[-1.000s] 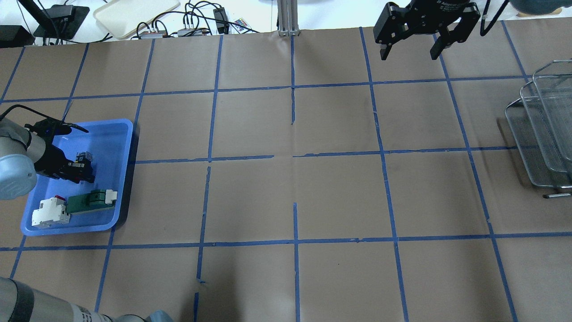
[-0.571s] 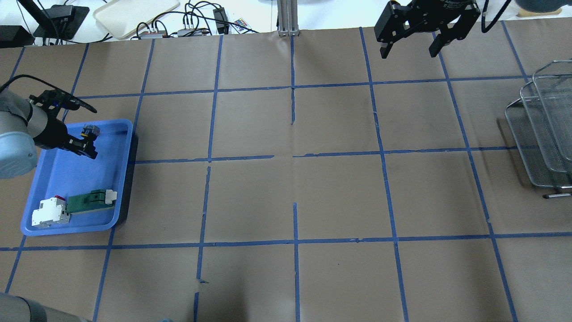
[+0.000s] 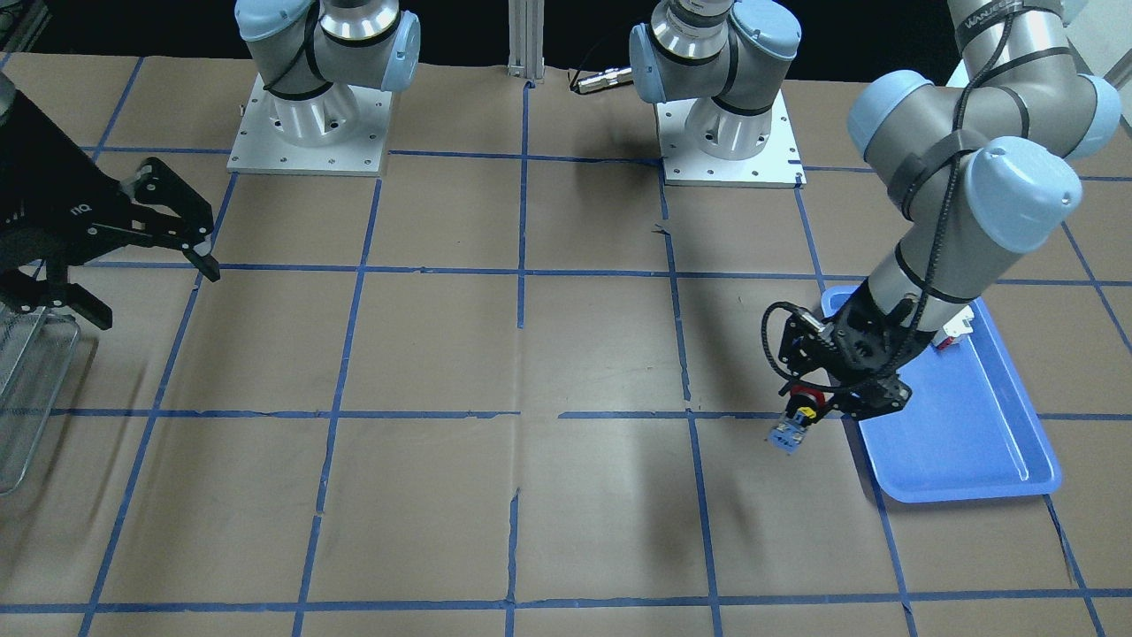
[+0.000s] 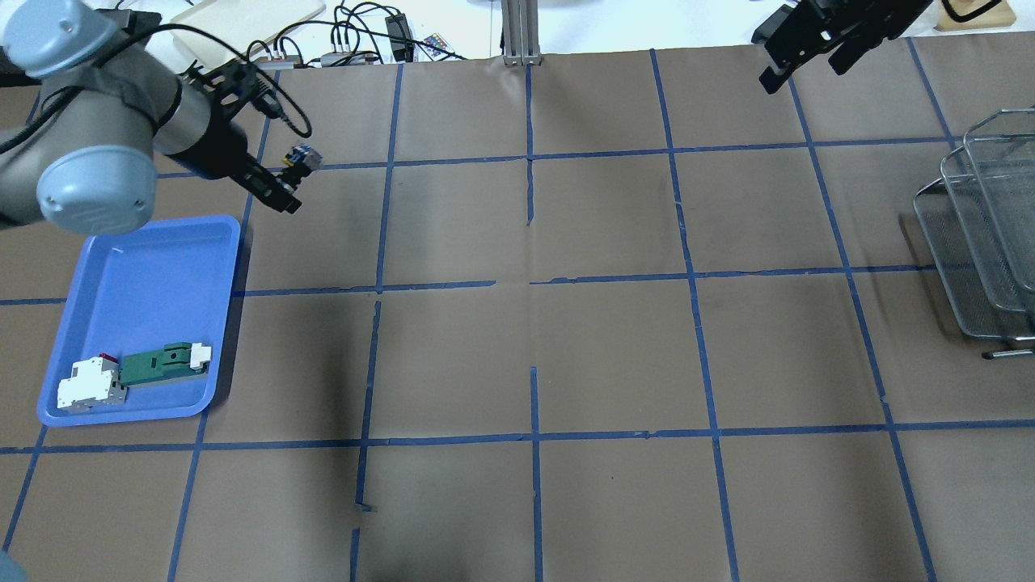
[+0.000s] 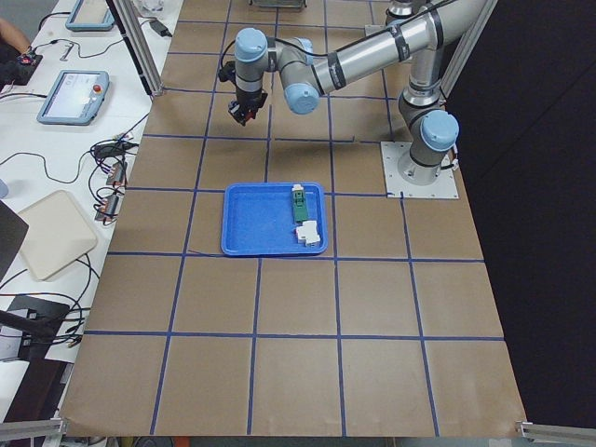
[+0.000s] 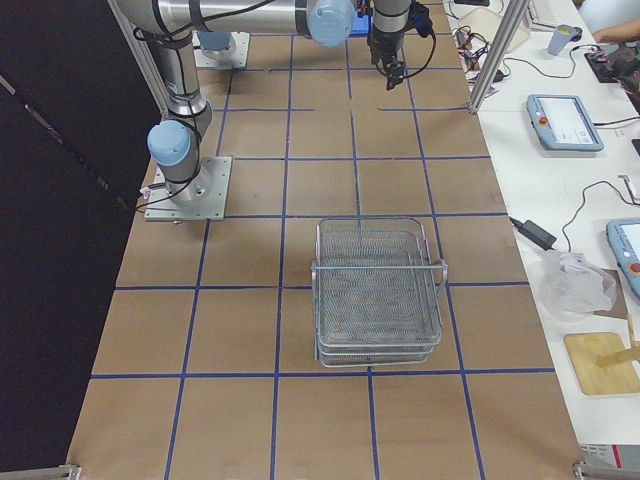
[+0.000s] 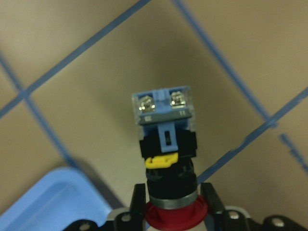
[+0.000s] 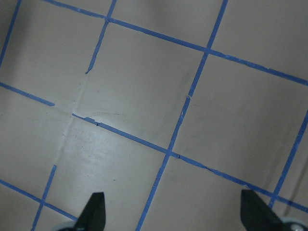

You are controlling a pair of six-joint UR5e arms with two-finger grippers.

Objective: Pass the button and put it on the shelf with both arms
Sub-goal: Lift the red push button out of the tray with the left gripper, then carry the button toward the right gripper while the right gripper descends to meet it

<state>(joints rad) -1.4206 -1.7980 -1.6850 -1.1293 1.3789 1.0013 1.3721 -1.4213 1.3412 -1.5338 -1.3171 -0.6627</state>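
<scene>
My left gripper is shut on the button, gripping it at its red cap with the clear/blue block body pointing away. It holds the button in the air over the paper, just past the far right corner of the blue tray. The left wrist view shows the button close up between the fingers. In the front-facing view the button hangs left of the tray. My right gripper is open and empty, high at the far right. The wire-mesh shelf stands at the right edge.
The blue tray holds a green-and-white flat part and a white-and-red block at its near end. Cables and a beige tray lie beyond the table's far edge. A metal post stands at the far middle.
My left gripper has lifted the button out of the blue tray and carried it farther away and to the right, past the tray's corner. My right gripper has shifted right and farther away.
</scene>
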